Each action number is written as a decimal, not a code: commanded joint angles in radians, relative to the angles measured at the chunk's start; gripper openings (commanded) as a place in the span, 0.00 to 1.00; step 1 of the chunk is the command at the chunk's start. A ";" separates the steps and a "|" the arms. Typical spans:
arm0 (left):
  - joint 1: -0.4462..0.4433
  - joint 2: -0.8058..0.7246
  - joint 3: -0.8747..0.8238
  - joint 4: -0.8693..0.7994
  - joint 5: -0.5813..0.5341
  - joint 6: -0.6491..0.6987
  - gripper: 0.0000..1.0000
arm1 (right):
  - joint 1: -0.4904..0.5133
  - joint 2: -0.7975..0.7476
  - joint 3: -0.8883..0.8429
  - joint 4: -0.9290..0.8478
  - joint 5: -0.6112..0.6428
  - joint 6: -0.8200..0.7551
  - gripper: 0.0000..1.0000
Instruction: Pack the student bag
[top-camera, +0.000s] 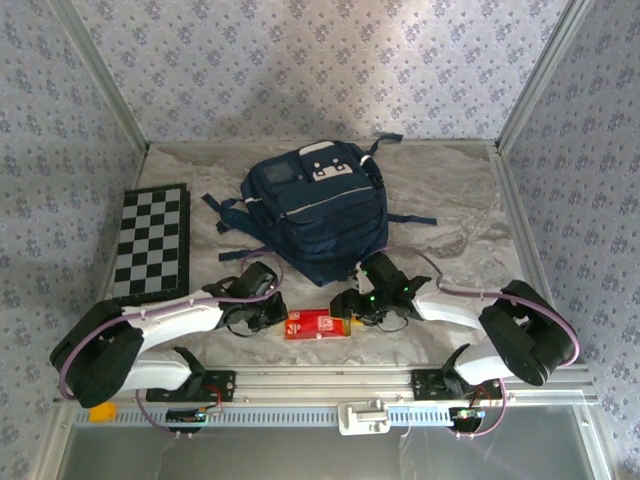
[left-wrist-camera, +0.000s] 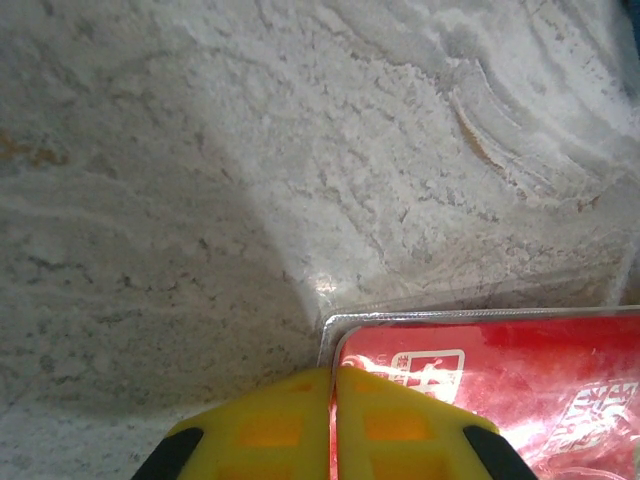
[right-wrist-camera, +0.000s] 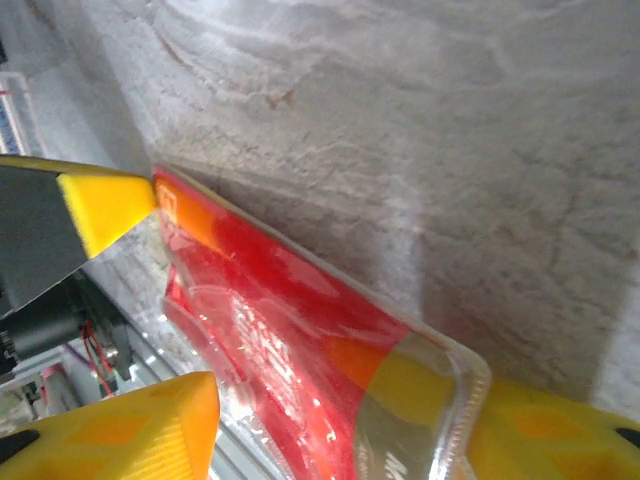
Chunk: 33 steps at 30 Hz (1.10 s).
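The navy student bag (top-camera: 315, 205) lies at the back middle of the table, its straps spread to both sides. In front of it is a red packet in a clear blister shell (top-camera: 318, 324), with a gripper at each end. My left gripper (left-wrist-camera: 333, 420) is shut, and the thin clear left rim of the red packet (left-wrist-camera: 480, 385) is pinched between its yellow fingers. My right gripper (right-wrist-camera: 340, 440) is open and straddles the other end of the packet (right-wrist-camera: 270, 320). One finger (right-wrist-camera: 120, 425) stands clear of it; the other shows through the clear rim.
A folded black-and-white chessboard (top-camera: 150, 245) lies at the left beside the wall. A metal rail (top-camera: 330, 385) runs along the near edge, with a small yellow piece (top-camera: 102, 412) at its left end. Patterned walls close in three sides.
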 joint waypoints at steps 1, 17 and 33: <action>-0.011 0.003 -0.027 -0.029 -0.020 -0.015 0.08 | 0.003 0.007 -0.005 0.074 -0.066 0.011 0.52; -0.014 -0.097 0.016 -0.113 -0.079 0.033 0.09 | -0.045 -0.105 0.001 0.018 -0.069 -0.013 0.03; 0.018 -0.007 0.633 -0.261 -0.352 0.986 0.51 | -0.511 -0.602 0.185 -0.641 -0.361 -0.122 0.00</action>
